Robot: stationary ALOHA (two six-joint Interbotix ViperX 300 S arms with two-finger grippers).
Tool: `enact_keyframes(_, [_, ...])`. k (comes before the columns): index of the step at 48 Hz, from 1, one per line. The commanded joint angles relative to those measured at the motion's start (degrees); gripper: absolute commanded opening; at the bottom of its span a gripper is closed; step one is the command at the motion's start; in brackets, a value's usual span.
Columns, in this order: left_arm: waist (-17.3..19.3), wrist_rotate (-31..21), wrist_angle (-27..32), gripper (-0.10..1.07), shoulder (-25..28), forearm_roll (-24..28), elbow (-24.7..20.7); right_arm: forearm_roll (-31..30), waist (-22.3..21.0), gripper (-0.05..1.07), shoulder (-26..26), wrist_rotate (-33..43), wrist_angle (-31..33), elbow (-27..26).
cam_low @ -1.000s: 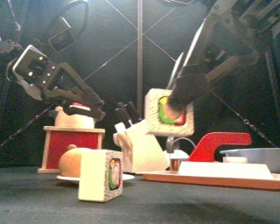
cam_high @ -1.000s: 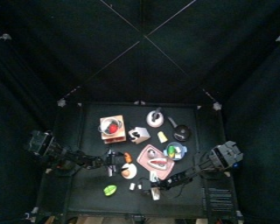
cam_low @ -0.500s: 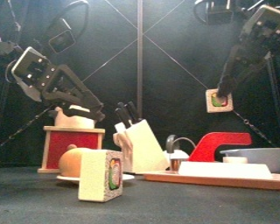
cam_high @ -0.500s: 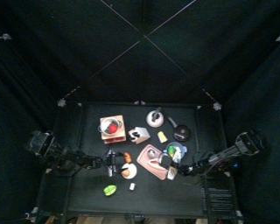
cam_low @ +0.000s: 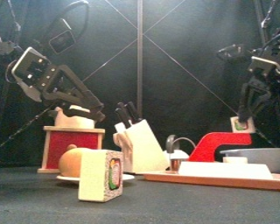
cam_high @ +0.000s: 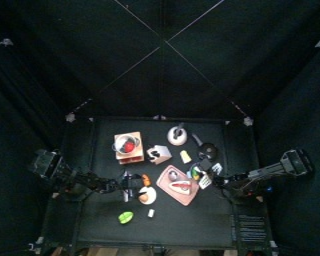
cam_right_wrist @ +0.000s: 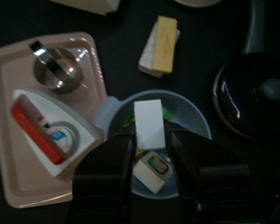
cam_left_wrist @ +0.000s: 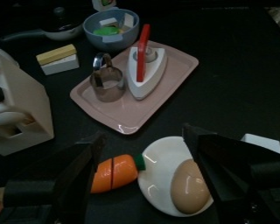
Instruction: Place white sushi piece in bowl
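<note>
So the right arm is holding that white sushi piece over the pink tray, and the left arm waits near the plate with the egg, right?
Not quite. The right gripper holds the white sushi piece over the blue bowl, not over the pink tray beside it; the right wrist view shows this. The left gripper does hang by the plate with the egg.

Overhead, front-level, two wrist views

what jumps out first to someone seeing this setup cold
The right pincer holds a white sushi piece just above a grey bowl near the table's right side. Beside it sits a pink tray carrying a white and red toy iron.
</note>
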Motion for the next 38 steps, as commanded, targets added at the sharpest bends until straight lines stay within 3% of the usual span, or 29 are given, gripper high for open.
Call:
enact_keyframes(1, [0.18,0.0,-0.26,1.03,-0.18,-0.09,-1.14,0.35,-0.44,0.75,0.26,0.53,-0.26,-0.09])
enact_keyframes(13, [0.18,0.0,-0.18,1.03,-0.18,-0.09,-1.14,0.53,-0.44,0.91,1.32,0.62,-2.64,0.0])
enact_keyframes(38, [0.18,0.0,-0.18,1.03,-0.18,-0.09,-1.14,5.45,-0.62,0.94,0.35,0.53,2.37,-0.97])
